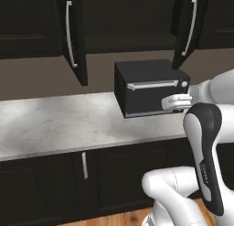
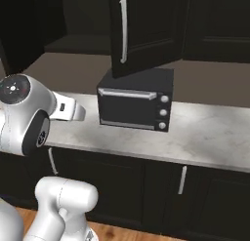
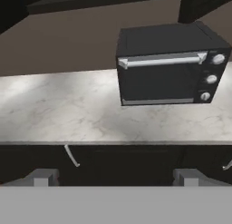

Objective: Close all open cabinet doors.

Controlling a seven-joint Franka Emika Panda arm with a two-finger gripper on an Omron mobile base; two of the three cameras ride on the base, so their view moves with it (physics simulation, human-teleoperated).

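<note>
From the left base view, two dark upper cabinet doors stand swung out over the counter (image 1: 55,124): the left door (image 1: 73,37) and the right door (image 1: 187,28), with the toaster oven (image 1: 151,88) below. In the right base view one open door (image 2: 141,32) hangs just above the oven; a careless upward reach could clip either. In the hand view the gripper (image 3: 115,177) is spread wide and empty, low near the counter edge, so a hurried push may glance off a door edge.
</note>
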